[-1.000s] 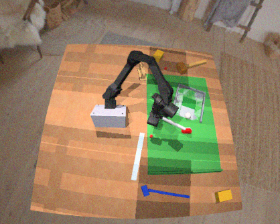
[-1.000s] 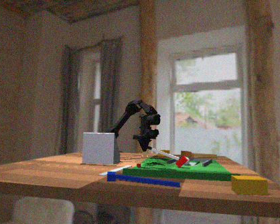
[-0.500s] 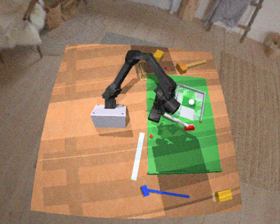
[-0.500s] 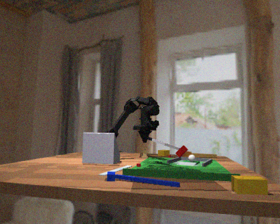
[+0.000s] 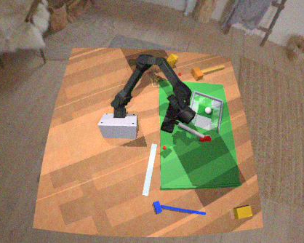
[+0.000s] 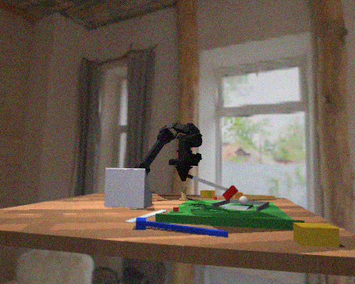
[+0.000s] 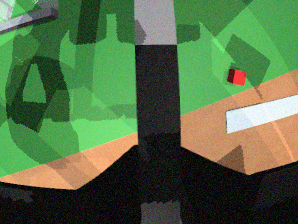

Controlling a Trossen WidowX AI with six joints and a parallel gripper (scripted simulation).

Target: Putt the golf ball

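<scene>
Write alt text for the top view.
A black robot arm's tool grips the grey shaft of a red-headed putter above a green mat, beside a white golf ball inside a grey-railed raised green. A blue putter lies on the wooden table.

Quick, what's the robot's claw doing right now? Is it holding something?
Gripper: closed on the grey shaft of the red putter, with its head lifted off the green mat.
</scene>
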